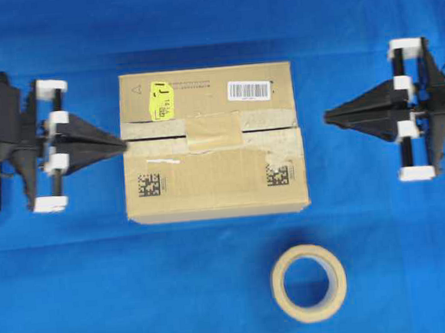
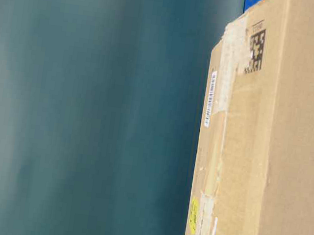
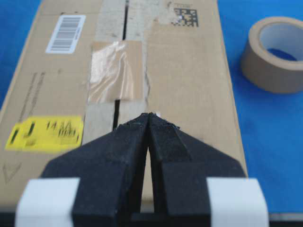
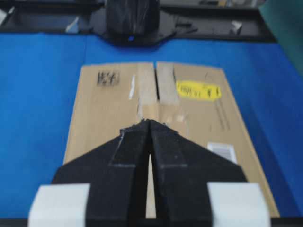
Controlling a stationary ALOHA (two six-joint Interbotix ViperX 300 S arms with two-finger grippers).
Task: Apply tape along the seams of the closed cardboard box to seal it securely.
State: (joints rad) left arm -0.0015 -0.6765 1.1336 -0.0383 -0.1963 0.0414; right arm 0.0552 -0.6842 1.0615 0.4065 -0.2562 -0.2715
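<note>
I see the cardboard box sitting mid-worktop, nearer the far edge, flaps shut, so whatever is inside is hidden from me. The tape, a short tan piece, lies across the middle of the seams, which run left to right between the two flaps; I judge both ends of that line uncovered, showing only pale torn old strips. The tape roll lies flat near the front edge, well apart from the box. My left gripper has its fingers pressed together, empty, tips right at the box's left edge by the seam end. My right gripper is likewise pressed together and empty, near the box's right edge but apart from it. I'd expect the tape to be thin, floppy and sticky, best taken by a free corner; the box looks stiff and light
</note>
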